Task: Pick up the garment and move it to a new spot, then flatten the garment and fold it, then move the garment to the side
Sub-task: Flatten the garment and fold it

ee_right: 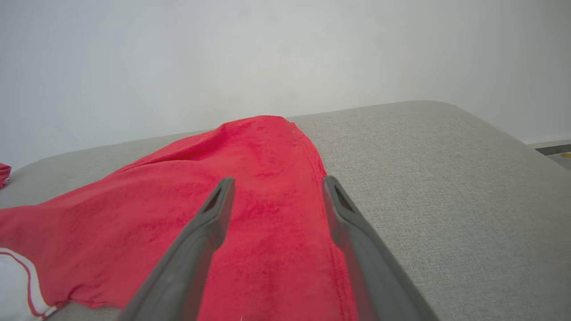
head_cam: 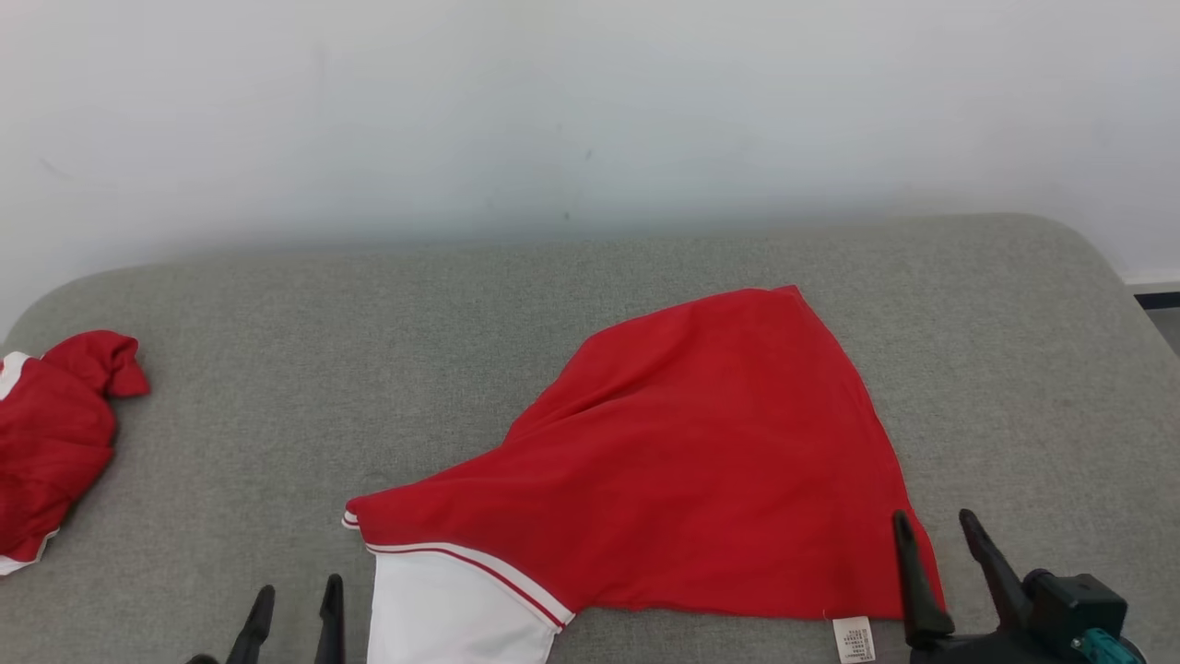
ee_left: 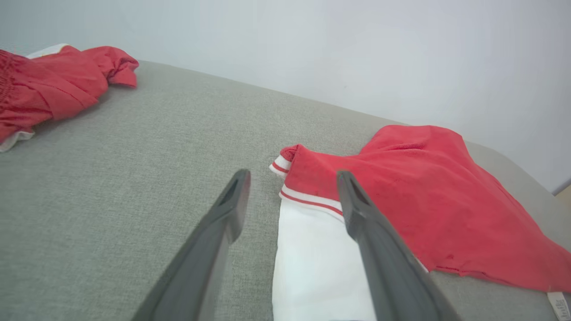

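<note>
The garment (head_cam: 701, 461) is red with a white, red-striped section (head_cam: 442, 609) at its near left; it lies spread on the grey cushion, its label (head_cam: 853, 638) at the near right corner. My left gripper (head_cam: 295, 599) stands open just left of the white section, holding nothing; in the left wrist view my left gripper (ee_left: 292, 178) points at the striped corner (ee_left: 285, 167). My right gripper (head_cam: 936, 526) is open over the garment's near right corner; in the right wrist view my right gripper (ee_right: 276, 185) hovers above the red cloth (ee_right: 267, 214) near its right hem.
A second red and white garment (head_cam: 51, 443) lies bunched at the cushion's left edge, also seen as a red heap (ee_left: 58, 84). The grey cushion (head_cam: 277, 387) ends at a white wall behind and rounds off at the right (ee_right: 490, 133).
</note>
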